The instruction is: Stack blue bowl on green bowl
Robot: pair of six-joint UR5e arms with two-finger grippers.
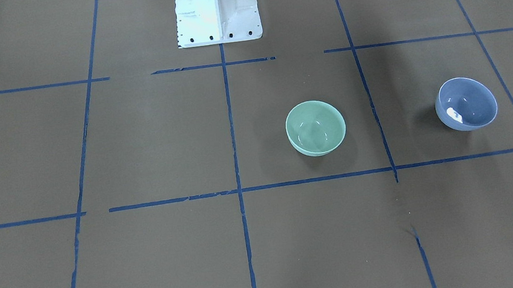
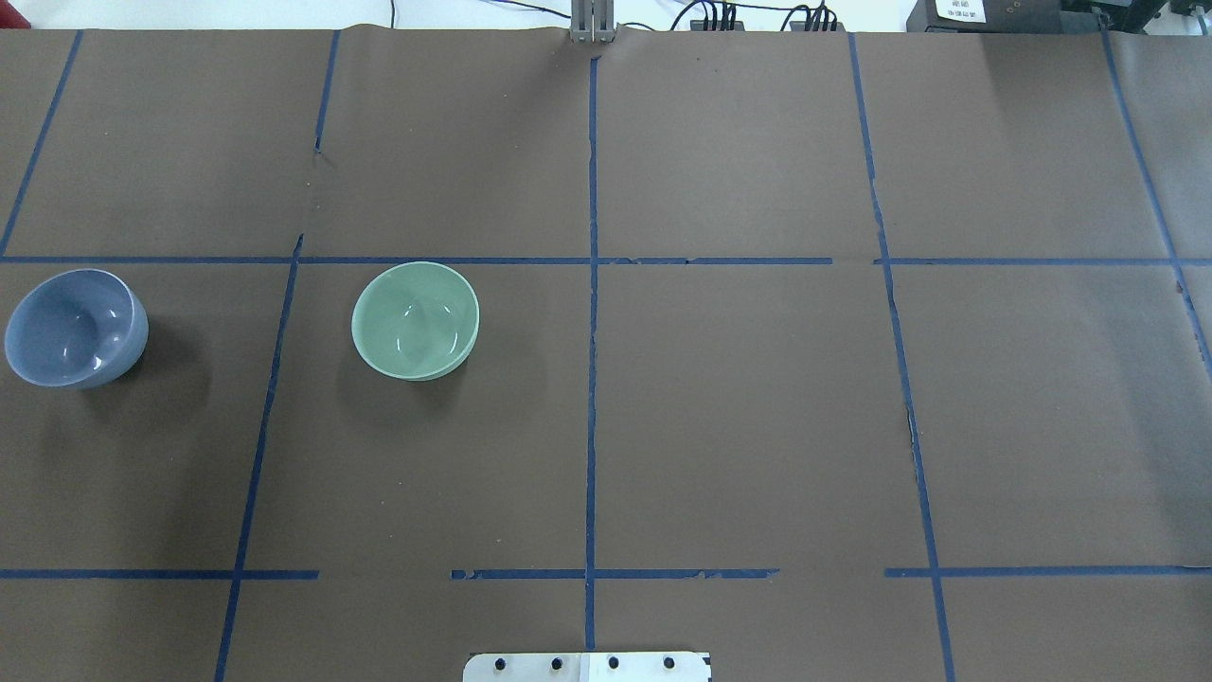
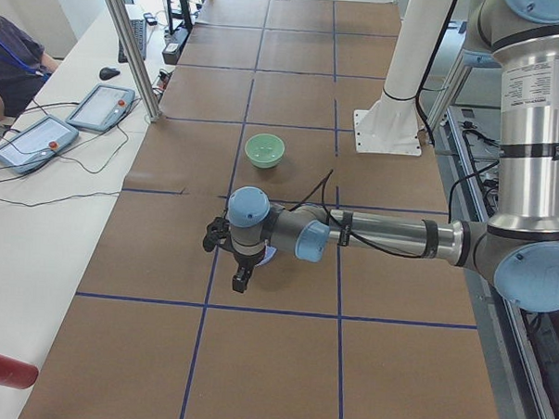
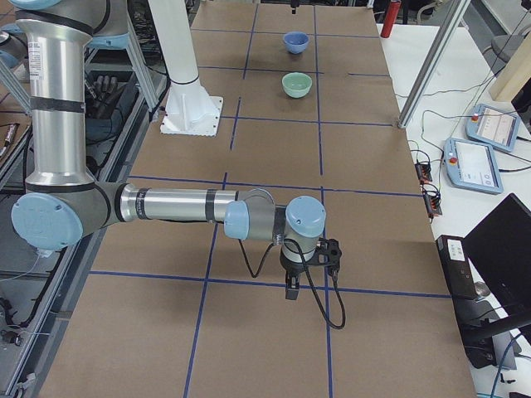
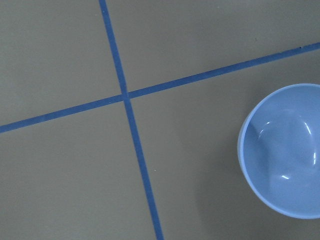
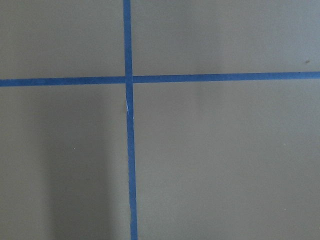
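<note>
Far end: blue bowl (image 4: 295, 42) & green bowl (image 4: 296, 84) upright, not touching.

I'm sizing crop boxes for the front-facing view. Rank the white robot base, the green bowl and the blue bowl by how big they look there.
Largest: white robot base, even though the top edge cuts it off.
Then green bowl and blue bowl: they look about the same size, so I won't rank one over the other.

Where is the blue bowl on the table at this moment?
In the overhead view the blue bowl sits at the far left edge, on the robot's left side, across a tape line from the green bowl.
</note>
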